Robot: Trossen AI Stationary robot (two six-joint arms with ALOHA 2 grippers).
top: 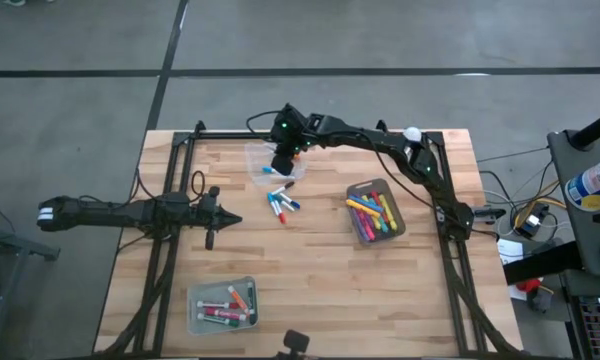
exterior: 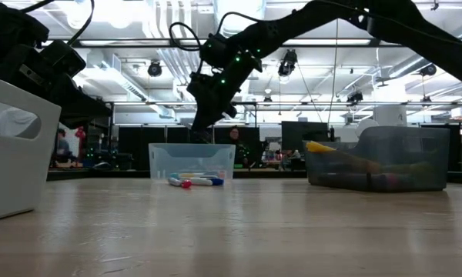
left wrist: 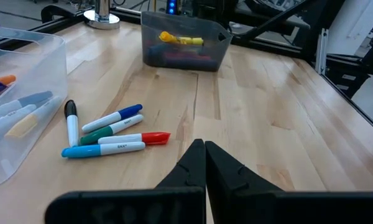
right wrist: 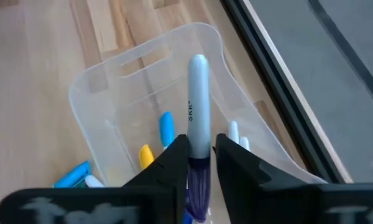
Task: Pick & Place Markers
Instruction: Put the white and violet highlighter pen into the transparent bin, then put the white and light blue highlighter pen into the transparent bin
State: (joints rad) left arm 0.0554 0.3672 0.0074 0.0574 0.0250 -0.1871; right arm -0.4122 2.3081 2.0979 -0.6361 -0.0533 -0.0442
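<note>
We are seeing one marker [right wrist: 198, 118], white barrel with a purple end, standing between the right gripper's [right wrist: 199, 163] two fingers, which are opening and letting it go, directly above the clear bin [top: 263, 164]. That bin is our landmark, sitting at the table's [top: 320, 290] far edge. Inside it, the right wrist view is showing a blue marker [right wrist: 166, 127], a yellow one [right wrist: 145, 155] and a white one [right wrist: 234, 132] lying on the bin floor.

Just beside the clear bin, toward the table's middle, a small cluster of loose markers [top: 282, 203] is lying on the wood: blue, green, red and black caps, some touching each other.

To the right of the clear bin, well apart, a grey bin [top: 375, 210] is holding yellow, pink and red markers. Near the front edge, far from the clear bin, a light grey bin [top: 222, 304] is holding several more.

The left gripper [top: 232, 217] is hovering to the left of the loose cluster, fingers pressed together with nothing between them.
</note>
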